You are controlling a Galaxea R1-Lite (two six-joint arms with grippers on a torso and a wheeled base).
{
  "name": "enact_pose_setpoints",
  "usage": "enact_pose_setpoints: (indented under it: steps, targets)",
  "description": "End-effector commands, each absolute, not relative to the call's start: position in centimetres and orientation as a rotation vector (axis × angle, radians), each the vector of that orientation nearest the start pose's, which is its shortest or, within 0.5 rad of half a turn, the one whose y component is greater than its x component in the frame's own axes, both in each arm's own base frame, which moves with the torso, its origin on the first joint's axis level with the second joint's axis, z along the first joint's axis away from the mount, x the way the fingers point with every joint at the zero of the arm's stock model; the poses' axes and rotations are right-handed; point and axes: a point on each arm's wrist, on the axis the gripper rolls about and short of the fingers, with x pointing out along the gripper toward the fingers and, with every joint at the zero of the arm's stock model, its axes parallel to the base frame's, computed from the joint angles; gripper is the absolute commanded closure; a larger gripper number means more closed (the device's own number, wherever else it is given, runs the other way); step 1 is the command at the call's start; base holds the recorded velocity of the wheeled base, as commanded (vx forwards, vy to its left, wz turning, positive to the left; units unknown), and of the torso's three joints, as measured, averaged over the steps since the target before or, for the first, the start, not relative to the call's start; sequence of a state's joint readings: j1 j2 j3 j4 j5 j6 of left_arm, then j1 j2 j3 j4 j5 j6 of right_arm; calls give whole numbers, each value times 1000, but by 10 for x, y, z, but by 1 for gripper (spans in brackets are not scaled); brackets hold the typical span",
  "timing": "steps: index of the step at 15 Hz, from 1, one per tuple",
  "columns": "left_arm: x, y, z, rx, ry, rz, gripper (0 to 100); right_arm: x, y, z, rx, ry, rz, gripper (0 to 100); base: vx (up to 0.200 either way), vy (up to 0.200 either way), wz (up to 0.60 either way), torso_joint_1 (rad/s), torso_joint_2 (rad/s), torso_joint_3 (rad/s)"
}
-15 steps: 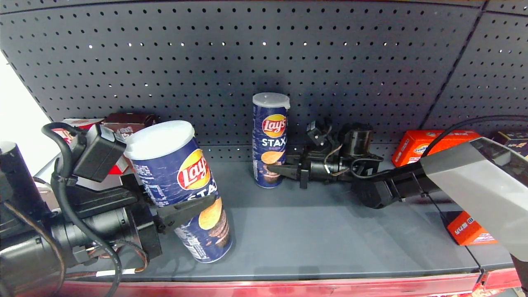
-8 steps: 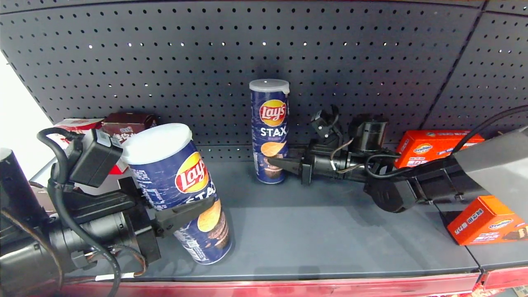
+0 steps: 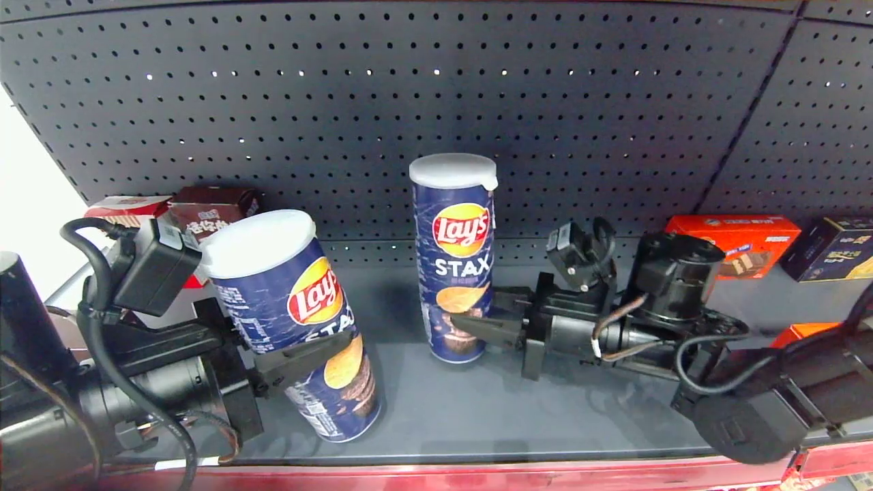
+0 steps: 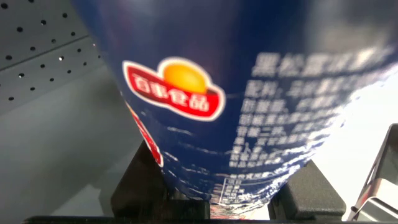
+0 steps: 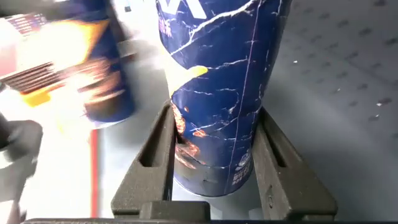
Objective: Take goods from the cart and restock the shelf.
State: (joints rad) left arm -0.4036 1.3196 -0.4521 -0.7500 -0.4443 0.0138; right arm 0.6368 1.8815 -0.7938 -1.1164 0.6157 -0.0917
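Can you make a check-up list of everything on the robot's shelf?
Surface: dark shelf, bare between the cans.
Job's things: left can tilted; right can upright.
Clutter: brown box back left; orange box and dark box back right.
Grippers: left gripper shut on left can; right gripper shut on right can.
Cables: black cable looped at the left wrist; thin wires at the right wrist.
Surroundings: pegboard behind; red edge in front.
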Motion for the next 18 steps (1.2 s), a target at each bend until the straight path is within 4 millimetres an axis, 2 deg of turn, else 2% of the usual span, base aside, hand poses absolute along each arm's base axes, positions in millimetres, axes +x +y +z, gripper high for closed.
enact_pose_setpoints:
  steps: [1, 6, 18]
  targets:
    - [175, -85, 192, 13, 124, -847, 100, 229, 193, 163, -78, -109, 1262, 100, 0, 0, 0, 0, 0, 0]
    - [175, -85, 189, 17, 132, -827, 100, 212, 179, 137, -80, -90, 1258, 100, 0, 0, 0, 0, 0, 0]
    - [175, -85, 189, 16, 133, -827, 100, 228, 191, 112, -98, -30, 1246, 100, 0, 0, 0, 0, 0, 0]
